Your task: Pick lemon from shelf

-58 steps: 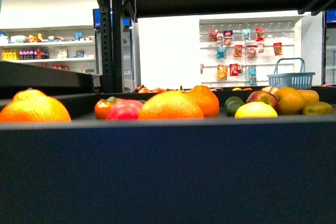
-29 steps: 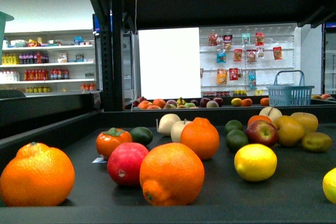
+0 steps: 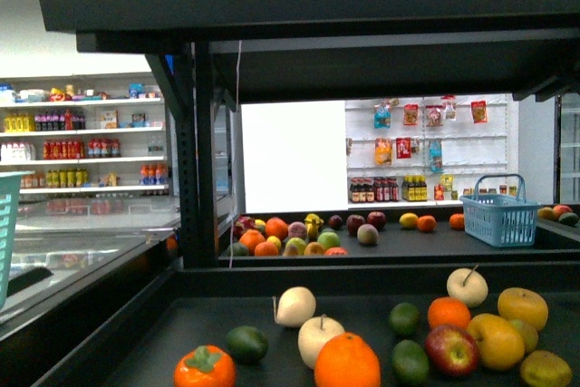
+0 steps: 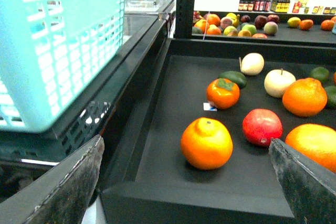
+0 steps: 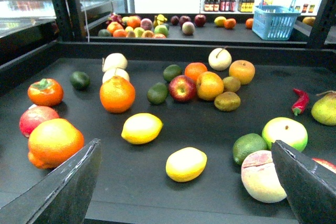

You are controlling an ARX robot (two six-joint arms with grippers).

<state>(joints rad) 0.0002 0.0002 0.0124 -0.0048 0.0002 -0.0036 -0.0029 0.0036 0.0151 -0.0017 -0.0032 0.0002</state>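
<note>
One black shelf point(image 5: 262, 98) noted, fruit strewn across its tray. Found a teal basket point(image 4: 52, 51) off its left edge. Found left tool point(image 4: 186, 141) and right tool point(image 5: 184, 145) spread wide, gripping nothing. Spotted the lemon point(image 5: 142, 128) near the tray's front, beside a second lemon point(image 5: 186, 164).

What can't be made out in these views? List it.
Lemons: missing from the front view; its bottom edge cuts off the near shelf tray.
Reddish fruit: right wrist view, mostly behind a finger.
Bottle labels: front view, too small on far shelving.
</note>
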